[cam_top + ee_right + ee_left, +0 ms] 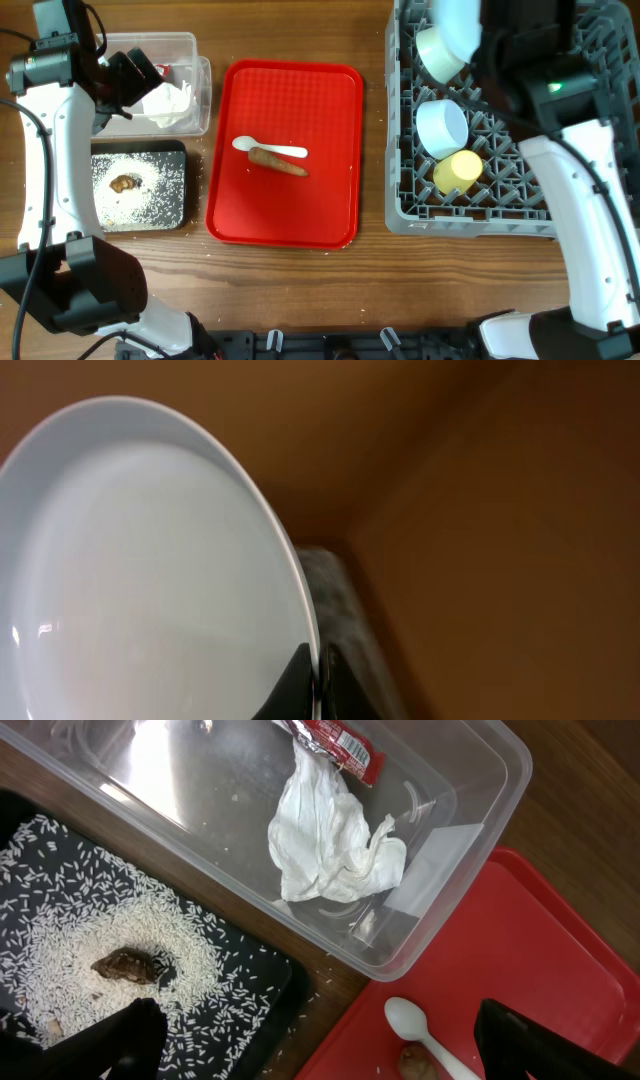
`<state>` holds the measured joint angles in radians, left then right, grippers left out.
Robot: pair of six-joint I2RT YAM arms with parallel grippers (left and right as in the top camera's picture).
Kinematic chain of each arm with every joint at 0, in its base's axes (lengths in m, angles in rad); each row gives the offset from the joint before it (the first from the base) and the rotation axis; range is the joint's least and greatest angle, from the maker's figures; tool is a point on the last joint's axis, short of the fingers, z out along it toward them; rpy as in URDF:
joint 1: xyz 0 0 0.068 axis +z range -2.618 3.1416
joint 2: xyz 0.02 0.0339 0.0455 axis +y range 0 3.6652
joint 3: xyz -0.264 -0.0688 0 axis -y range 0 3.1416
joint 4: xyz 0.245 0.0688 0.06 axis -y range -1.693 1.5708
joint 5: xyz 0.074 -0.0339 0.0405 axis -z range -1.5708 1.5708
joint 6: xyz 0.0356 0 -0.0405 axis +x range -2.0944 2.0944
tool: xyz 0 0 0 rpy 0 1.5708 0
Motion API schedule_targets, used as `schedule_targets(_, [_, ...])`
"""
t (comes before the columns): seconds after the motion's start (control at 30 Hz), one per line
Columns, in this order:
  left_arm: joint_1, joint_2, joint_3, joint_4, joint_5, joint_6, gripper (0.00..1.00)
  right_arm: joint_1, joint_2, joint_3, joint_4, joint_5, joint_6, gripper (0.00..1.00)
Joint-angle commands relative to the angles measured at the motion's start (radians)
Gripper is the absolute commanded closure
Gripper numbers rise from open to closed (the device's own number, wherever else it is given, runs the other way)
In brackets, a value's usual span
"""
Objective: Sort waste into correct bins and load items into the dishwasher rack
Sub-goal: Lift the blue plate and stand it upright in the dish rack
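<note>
My left gripper (325,1050) is open and empty, above the clear tub. The clear tub (195,60) holds a crumpled white napkin (325,845) and a red-and-white wrapper (340,742). The black tray (170,215) holds white crumbs (80,920) and a small brown lump (125,965). A white spoon (268,149) and a brown sausage-like stick (280,163) lie on the red tray. My right gripper (318,680) is shut on the rim of the pale blue plate (150,560), over the grey rack (500,215).
The flat red serving tray (285,215) lies between the bins and the rack. In the rack sit two pale bowls (436,52) (441,127) and a yellow cup (458,171). My right arm covers the rack's right half. Loose crumbs lie on the wood beside the black tray.
</note>
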<state>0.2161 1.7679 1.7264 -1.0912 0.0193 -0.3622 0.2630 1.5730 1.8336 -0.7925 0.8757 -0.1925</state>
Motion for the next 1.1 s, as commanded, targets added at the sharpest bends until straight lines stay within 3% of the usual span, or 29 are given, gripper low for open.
schedule_targets(0.0, [0.000, -0.018, 0.013, 0.003, -0.013, -0.013, 0.00, -0.074, 0.025, 0.005, -0.056, 0.100, -0.180, 0.96])
schedule_targets(0.33, [0.000, -0.018, 0.013, 0.003, -0.013, -0.013, 0.00, -0.177, 0.219, 0.005, -0.072, 0.059, -0.383, 0.96])
schedule_targets(0.67, [0.000, -0.018, 0.013, 0.003, -0.013, -0.013, 0.00, -0.199, 0.396, 0.005, -0.032, 0.011, -0.384, 0.95])
schedule_targets(0.7, [0.000, -0.018, 0.013, 0.003, -0.013, -0.013, 0.00, -0.199, 0.400, 0.005, -0.031, -0.024, -0.383, 0.89])
schedule_targets(0.73, [0.000, -0.018, 0.013, 0.003, -0.013, -0.013, 0.00, -0.199, 0.400, 0.005, -0.032, -0.070, -0.382, 0.74])
schedule_targets(0.93, [0.000, -0.018, 0.013, 0.003, -0.013, -0.013, 0.00, -0.199, 0.397, 0.005, -0.031, -0.288, -0.318, 0.50])
schedule_targets(1.0, [0.000, -0.018, 0.013, 0.003, -0.013, -0.013, 0.00, -0.199, 0.394, 0.006, -0.031, -0.287, -0.240, 0.29])
schedule_targets(1.07, [0.000, -0.018, 0.013, 0.003, -0.013, -0.013, 0.00, -0.199, 0.377, 0.006, -0.032, -0.287, -0.143, 0.16])
